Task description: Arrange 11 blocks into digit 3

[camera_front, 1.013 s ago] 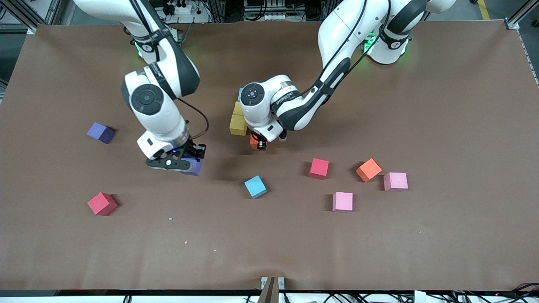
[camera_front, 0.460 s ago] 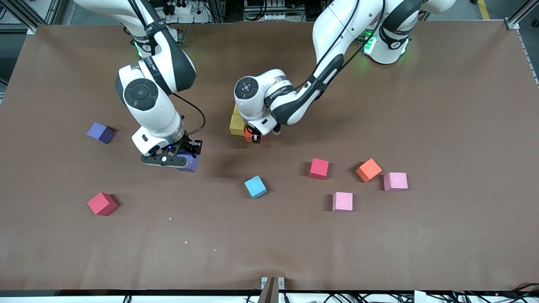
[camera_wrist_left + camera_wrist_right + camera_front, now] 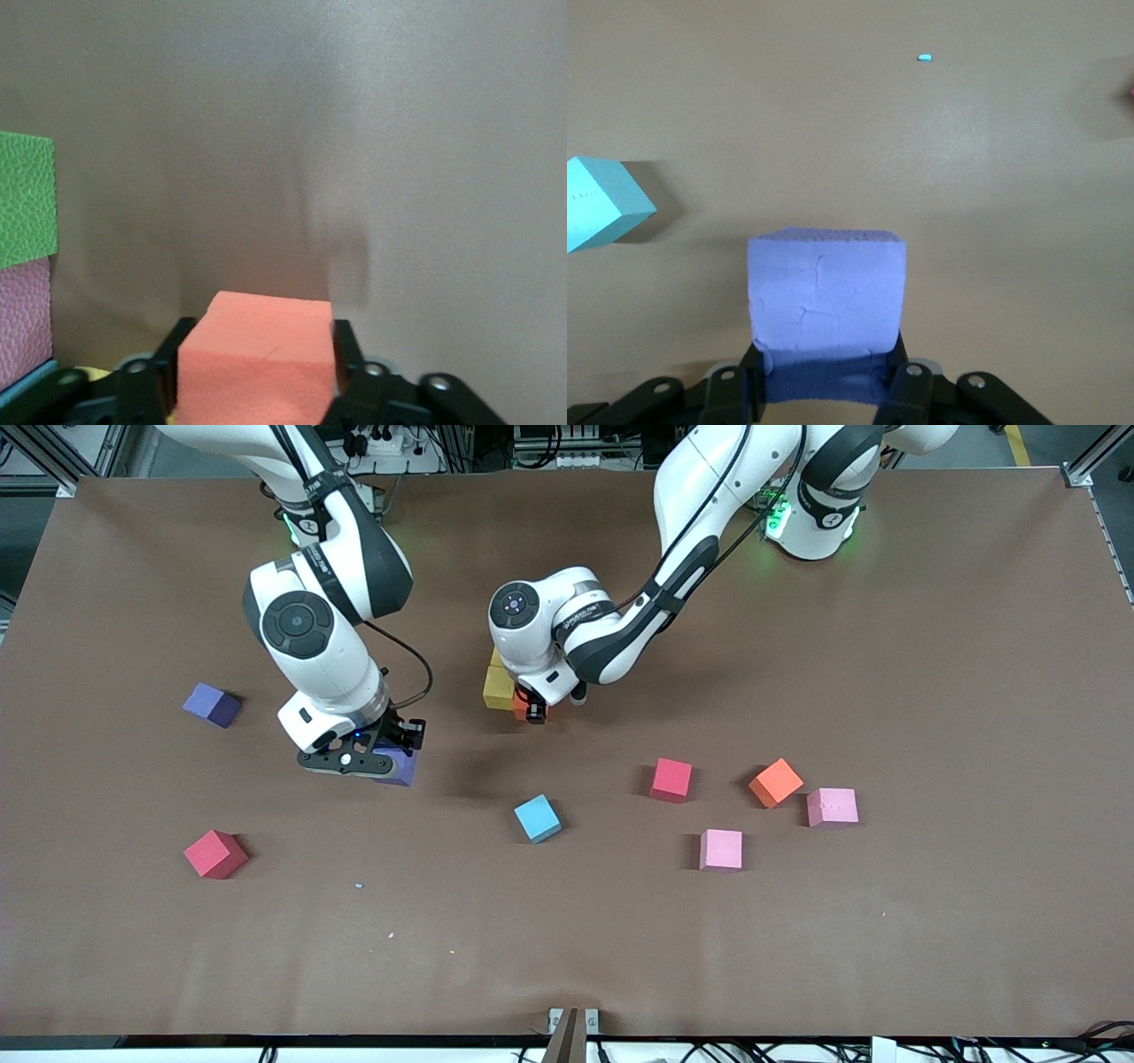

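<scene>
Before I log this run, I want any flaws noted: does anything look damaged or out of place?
Yes. The purple block held by the right gripper has cracked faces, and small crumbs lie on the table near the red block.

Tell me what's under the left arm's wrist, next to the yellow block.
An orange block sits between the left gripper fingers, beside the yellow block. The left wrist view also shows green and pink blocks there. The wrist covers the rest of that cluster.

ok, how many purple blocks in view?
2: one purple block lies on the table toward the right arm's end, the other purple cube sits in the right tool. More may be hidden.
</scene>
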Controlling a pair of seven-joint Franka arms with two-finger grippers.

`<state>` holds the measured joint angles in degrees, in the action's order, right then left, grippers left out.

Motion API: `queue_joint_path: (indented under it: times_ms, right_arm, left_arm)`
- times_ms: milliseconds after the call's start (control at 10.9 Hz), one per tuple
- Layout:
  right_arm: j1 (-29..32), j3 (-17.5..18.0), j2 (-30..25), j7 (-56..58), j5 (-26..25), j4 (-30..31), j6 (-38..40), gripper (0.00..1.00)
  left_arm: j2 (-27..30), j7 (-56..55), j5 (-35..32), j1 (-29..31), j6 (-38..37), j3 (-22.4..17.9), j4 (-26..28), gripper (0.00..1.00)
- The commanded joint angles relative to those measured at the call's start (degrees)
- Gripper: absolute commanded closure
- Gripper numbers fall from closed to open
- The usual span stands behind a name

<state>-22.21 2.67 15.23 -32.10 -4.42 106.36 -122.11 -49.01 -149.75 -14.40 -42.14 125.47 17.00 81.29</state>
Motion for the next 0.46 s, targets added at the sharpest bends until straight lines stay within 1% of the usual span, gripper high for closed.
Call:
queue_joint_path:
  times_ms: [0, 184, 368]
  right_arm:
    - [1.3, 1.6, -1.5, -0.1, 0.1, 1.7, -0.1, 0.81]
    - [1.3, 2.0, -1.3, -0.3, 0.1, 1.7, -0.5, 0.81]
    - [1.0, 2.4, -0.6, -0.6, 0.1, 1.7, -1.6, 0.81]
  left_arm:
    - [0.3, -0.2, 1.1, -0.6, -0.3, -0.7, 0.0, 0.00]
    - [2.2, 0.2, 1.1, 0.3, -1.5, -0.6, 0.0, 0.00]
    - [5.4, 0.3, 1.2, 1.6, -5.0, -0.4, -0.1, 0.00]
